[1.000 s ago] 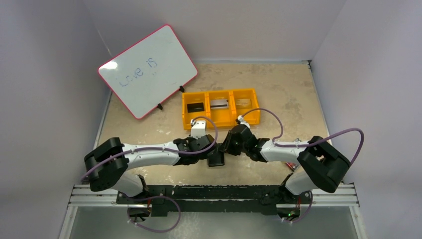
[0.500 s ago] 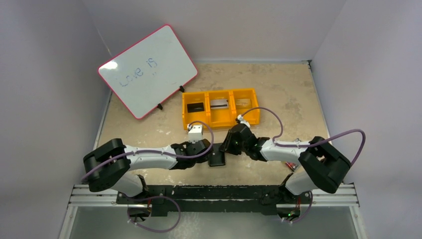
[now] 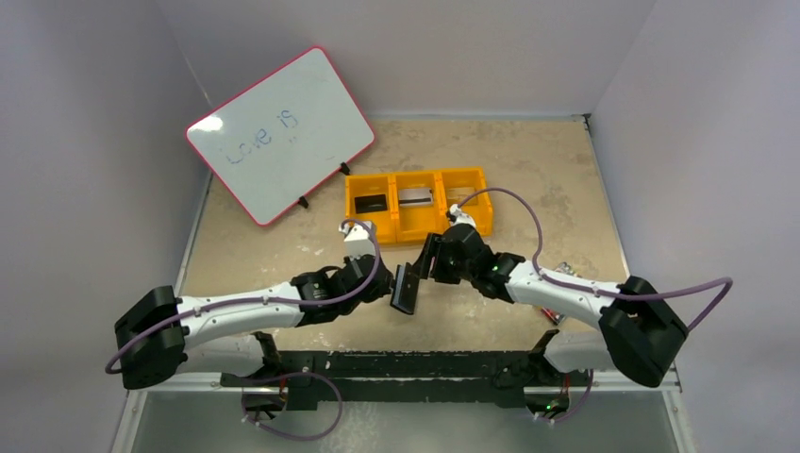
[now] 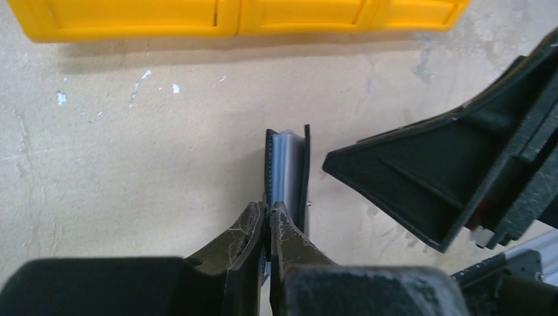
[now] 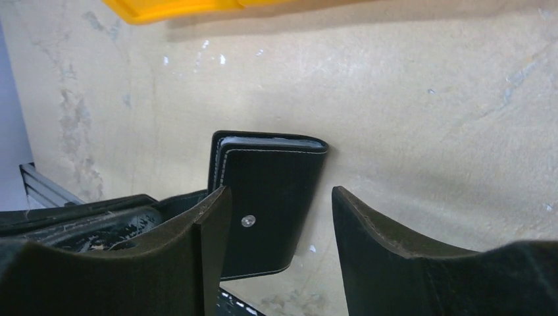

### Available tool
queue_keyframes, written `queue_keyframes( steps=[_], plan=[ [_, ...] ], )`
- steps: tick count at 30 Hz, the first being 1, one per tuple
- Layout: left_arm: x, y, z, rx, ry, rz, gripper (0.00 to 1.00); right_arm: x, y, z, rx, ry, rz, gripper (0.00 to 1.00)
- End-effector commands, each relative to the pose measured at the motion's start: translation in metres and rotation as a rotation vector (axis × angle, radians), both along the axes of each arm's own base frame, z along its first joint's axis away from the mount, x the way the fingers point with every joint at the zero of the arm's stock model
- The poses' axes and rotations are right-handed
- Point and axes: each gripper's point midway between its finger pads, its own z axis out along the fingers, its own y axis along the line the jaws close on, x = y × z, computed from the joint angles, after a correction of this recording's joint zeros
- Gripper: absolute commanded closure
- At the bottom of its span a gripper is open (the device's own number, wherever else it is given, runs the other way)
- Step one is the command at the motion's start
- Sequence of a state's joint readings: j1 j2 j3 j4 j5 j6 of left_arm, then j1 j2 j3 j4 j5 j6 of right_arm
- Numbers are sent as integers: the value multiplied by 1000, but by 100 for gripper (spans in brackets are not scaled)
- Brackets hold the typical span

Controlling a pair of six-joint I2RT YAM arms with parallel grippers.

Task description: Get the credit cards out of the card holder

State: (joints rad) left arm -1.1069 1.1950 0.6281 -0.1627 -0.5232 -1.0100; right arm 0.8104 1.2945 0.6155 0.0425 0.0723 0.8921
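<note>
The black card holder (image 3: 406,288) is off the table and stands on edge; my left gripper (image 3: 385,286) is shut on one of its covers. In the left wrist view it shows edge-on (image 4: 287,172) with grey-clear sleeves between the covers, pinched at my left gripper (image 4: 268,217). My right gripper (image 3: 429,260) is open just to its right, not touching. In the right wrist view the holder (image 5: 273,178) with its snap stud lies beyond my open right gripper (image 5: 281,194). A black card (image 3: 371,202), a silvery card (image 3: 415,197) and a tan card (image 3: 459,194) lie in the orange tray (image 3: 416,226).
A pink-framed whiteboard (image 3: 280,132) leans at the back left. The tray's front wall shows at the top of the left wrist view (image 4: 224,26). A small red-and-silver object (image 3: 555,317) lies under my right arm near the front edge.
Both arms have risen higher over the table. My left gripper has raised the card holder and tipped it on edge. My right gripper has drawn back from it and stands open.
</note>
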Motion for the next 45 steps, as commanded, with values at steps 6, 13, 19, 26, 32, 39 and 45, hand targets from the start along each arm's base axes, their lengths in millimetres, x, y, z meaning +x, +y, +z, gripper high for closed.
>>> queue_keyframes(
  steps=[6, 13, 19, 26, 32, 39, 45],
  plan=[
    [2, -30, 39, -103, -59, -102, 100, 3, 8, 27, 85, -34, -2, 33],
    [-1, -49, 55, -158, -80, -167, 100, -9, 9, 17, 104, -11, 45, 30],
    [3, -41, 53, -107, -83, -134, 100, -13, -1, -2, 47, 30, 19, 37],
    [5, -31, 64, -106, -115, -100, 100, -17, -30, -19, -26, 51, -92, 34],
    [3, -25, 38, -43, -61, -83, 100, -17, -46, -20, -83, 49, -148, 34],
    [7, 0, 24, 1, -59, 27, 100, -25, 1, 10, 203, 2, 13, 47],
    [8, 36, 10, 101, -57, 133, 100, -26, 25, 16, 299, -7, 95, 47]
  ],
)
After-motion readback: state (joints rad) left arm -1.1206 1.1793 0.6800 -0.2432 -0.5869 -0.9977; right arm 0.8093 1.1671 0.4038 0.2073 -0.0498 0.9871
